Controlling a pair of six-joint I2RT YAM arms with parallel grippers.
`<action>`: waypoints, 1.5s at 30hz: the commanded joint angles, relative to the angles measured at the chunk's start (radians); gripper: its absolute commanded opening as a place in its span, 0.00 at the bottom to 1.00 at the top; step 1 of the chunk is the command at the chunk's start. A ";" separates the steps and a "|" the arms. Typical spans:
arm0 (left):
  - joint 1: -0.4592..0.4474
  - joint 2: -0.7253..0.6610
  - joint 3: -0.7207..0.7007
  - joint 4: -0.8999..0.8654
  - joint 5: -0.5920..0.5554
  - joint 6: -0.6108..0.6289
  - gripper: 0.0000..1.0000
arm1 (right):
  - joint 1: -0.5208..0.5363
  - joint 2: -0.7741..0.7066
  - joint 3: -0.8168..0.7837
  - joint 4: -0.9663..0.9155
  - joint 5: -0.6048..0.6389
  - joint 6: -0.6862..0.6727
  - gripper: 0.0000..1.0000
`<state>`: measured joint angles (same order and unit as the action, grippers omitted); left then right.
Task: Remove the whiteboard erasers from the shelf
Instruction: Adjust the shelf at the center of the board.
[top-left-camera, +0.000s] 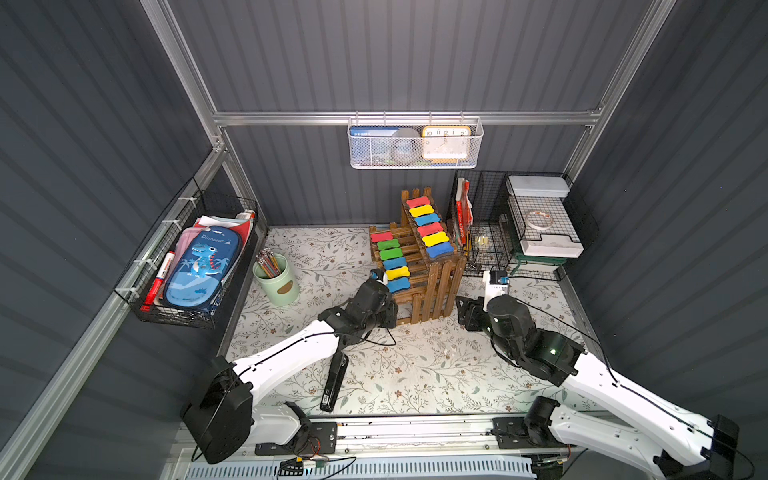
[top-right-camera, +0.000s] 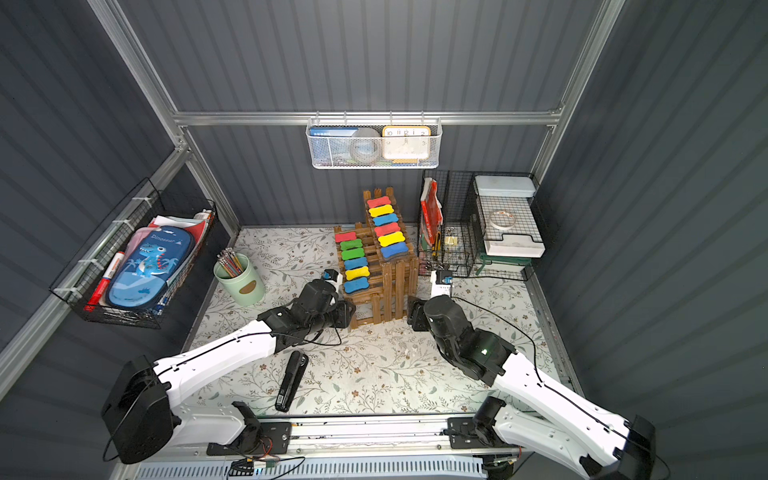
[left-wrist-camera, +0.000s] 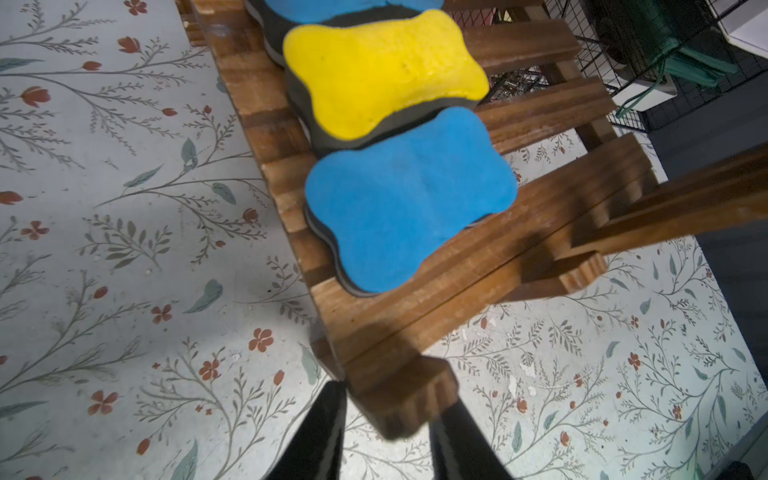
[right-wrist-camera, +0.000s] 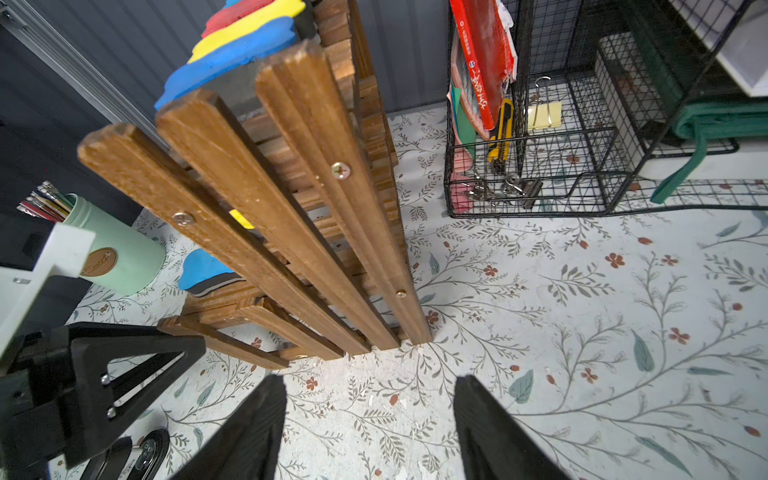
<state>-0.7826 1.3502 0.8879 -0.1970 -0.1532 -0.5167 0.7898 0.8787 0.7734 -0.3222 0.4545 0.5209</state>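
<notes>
sitting in two rows of six, the whiteboard erasers (top-left-camera: 431, 228) cover both tiers of the shelf (top-left-camera: 440, 286), which stands toward 12 o'clock on the floral mat (top-left-camera: 415, 374) in both top views. the upper tier runs red, yellow, blue twice over, and the lower tier, on its 9 o'clock side, runs red, green, green, blue, yellow, blue. each is a bone-shaped foam pad. only the wrist views show the dark felt layer beneath, as under the blue eraser (left-wrist-camera: 407, 216) and the yellow eraser (left-wrist-camera: 382, 75) just beyond it. the right wrist view alone shows the screws in the shelf's upright side slats. the left gripper (left-wrist-camera: 392, 397) is at the shelf's 7 o'clock corner, clenched narrowly on the lower tier's corner post, one finger on either side of the wood. the right gripper (right-wrist-camera: 370, 378), at the shelf's 4 o'clock, is spread wide over bare mat, holding and touching nothing.
</notes>
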 joint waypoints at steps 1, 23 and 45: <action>-0.011 0.028 0.023 0.064 0.038 0.013 0.38 | -0.008 -0.023 -0.013 0.001 -0.005 0.014 0.68; -0.044 -0.097 0.144 -0.067 0.036 0.045 0.58 | -0.100 -0.076 -0.026 -0.030 -0.047 0.056 0.75; 0.520 0.560 0.711 0.009 0.555 0.294 0.57 | -0.165 -0.053 -0.030 0.017 -0.155 0.038 0.73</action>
<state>-0.2523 1.8965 1.5364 -0.2241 0.3065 -0.2703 0.6361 0.8318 0.7570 -0.3084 0.3153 0.5671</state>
